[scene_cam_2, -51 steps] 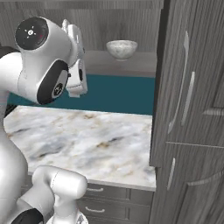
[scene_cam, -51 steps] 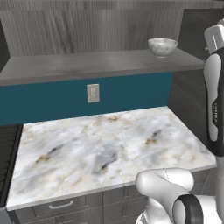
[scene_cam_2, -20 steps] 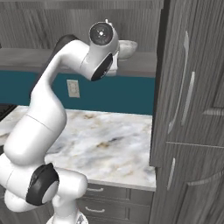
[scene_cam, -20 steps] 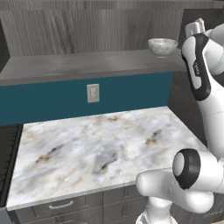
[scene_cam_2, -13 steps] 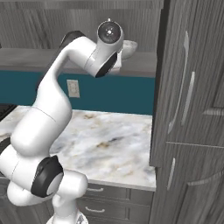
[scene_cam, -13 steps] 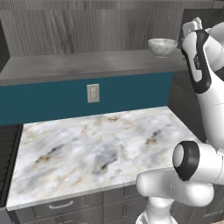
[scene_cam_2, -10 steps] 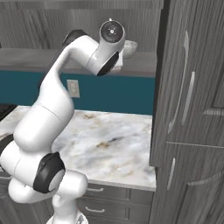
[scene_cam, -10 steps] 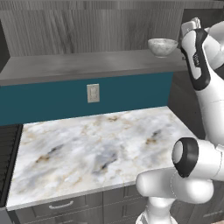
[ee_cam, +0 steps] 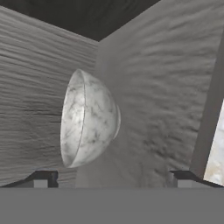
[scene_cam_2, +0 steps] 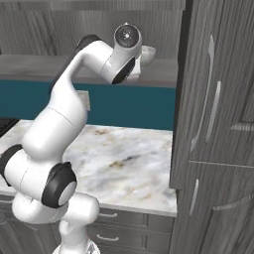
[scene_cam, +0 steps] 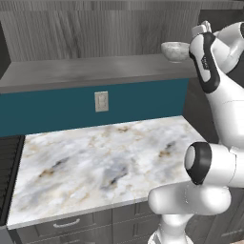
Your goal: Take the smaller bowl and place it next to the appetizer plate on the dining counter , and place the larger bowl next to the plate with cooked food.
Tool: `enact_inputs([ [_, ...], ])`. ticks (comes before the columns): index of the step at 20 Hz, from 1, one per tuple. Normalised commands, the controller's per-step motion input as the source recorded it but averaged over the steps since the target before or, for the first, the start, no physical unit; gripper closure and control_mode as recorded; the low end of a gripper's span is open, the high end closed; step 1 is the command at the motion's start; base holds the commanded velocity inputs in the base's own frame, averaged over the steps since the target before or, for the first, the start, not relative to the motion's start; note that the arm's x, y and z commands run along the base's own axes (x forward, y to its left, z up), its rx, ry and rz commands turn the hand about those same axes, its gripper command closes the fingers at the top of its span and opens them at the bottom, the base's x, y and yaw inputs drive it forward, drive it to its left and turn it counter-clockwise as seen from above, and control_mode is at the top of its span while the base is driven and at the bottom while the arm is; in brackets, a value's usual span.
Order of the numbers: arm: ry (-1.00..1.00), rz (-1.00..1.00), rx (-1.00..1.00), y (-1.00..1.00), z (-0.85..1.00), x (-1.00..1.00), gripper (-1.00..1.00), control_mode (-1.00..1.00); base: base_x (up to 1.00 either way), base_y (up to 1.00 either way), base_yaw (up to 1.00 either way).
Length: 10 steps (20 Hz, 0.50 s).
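1. Across goes the arm: from high at the frame edge in the earliest left base view to right beside the bowl (scene_cam: 175, 51) now. That bowl, marbled grey-white, sits upright on the grey shelf (scene_cam: 95, 71), mouth to the ceiling, near the shelf's right end, above the teal wall strip and the marble worktop (scene_cam: 105, 162). The wrist hangs just right of the bowl, and the fingers themselves are hard to make out from this side.

2. Right base view: the arm (scene_cam_2: 74, 109) arches up off the base, and its last joint covers most of the bowl (scene_cam_2: 148, 52); only a sliver of rim pokes out on the side of the tall cabinet (scene_cam_2: 218, 124). Same spot, on the shelf.

3. Hand view: the camera is rolled, so the bowl (ee_cam: 89, 124) looks tipped on its side, rim to the picture's left. It is round with no long axis, so any rim point serves. The claw (ee_cam: 111, 179) stands wide open, tips either side, holding nothing, short of the bowl.

4. My read: step one, the reach for the smaller bowl. Next it should close in, get one finger inside the rim and one outside, pinch, then lift clear of the shelf.
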Motion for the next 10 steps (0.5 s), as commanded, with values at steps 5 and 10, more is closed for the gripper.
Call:
enact_inputs([
  [5, -0.04, 0.01, 0.0, -0.03, -0.12, 0.47, -1.0, -1.0, 0.0, 0.0, 0.0],
  [10, -0.02, 0.06, 0.01, -0.14, -0.1, 0.41, -1.0, -1.0, 0.0, 0.0, 0.0],
])
